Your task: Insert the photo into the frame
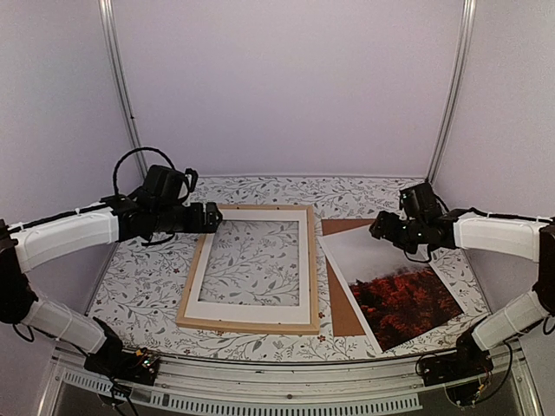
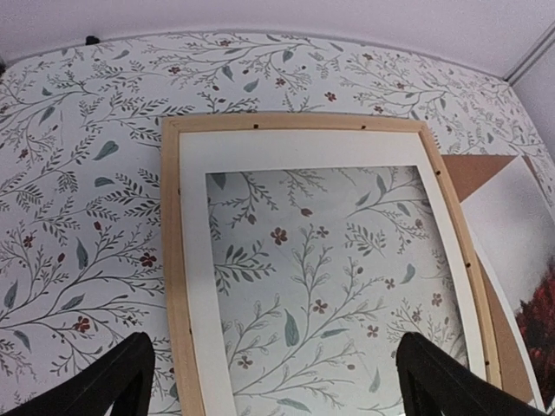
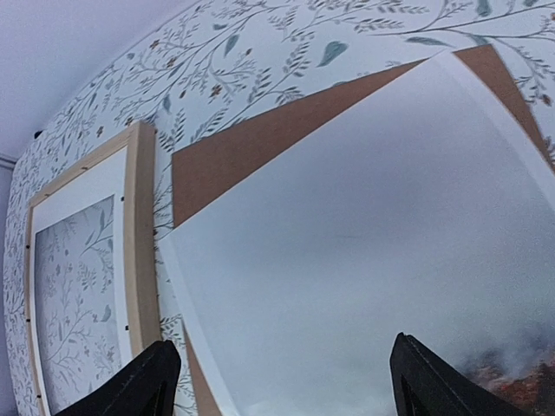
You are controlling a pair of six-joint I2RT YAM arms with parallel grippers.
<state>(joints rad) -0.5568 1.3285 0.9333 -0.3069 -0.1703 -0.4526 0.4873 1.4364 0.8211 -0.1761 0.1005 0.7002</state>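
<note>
The floral-print bench (image 1: 147,286) carries everything flat. The photo (image 1: 390,277) lies askew on the brown backing board (image 1: 342,308), just right of the frame (image 1: 313,260), its long axis running far-left to near-right. The nearer right hand (image 1: 384,227) hovers over its misty end, spread and empty. The left hand (image 1: 208,217) hangs wide open, empty, over the frame. No writing shows.

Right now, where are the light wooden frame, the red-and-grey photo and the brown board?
light wooden frame (image 1: 314,269): top view, right strip.
red-and-grey photo (image 1: 390,282): top view, middle.
brown board (image 3: 260,139): right wrist view, bare part.
</note>
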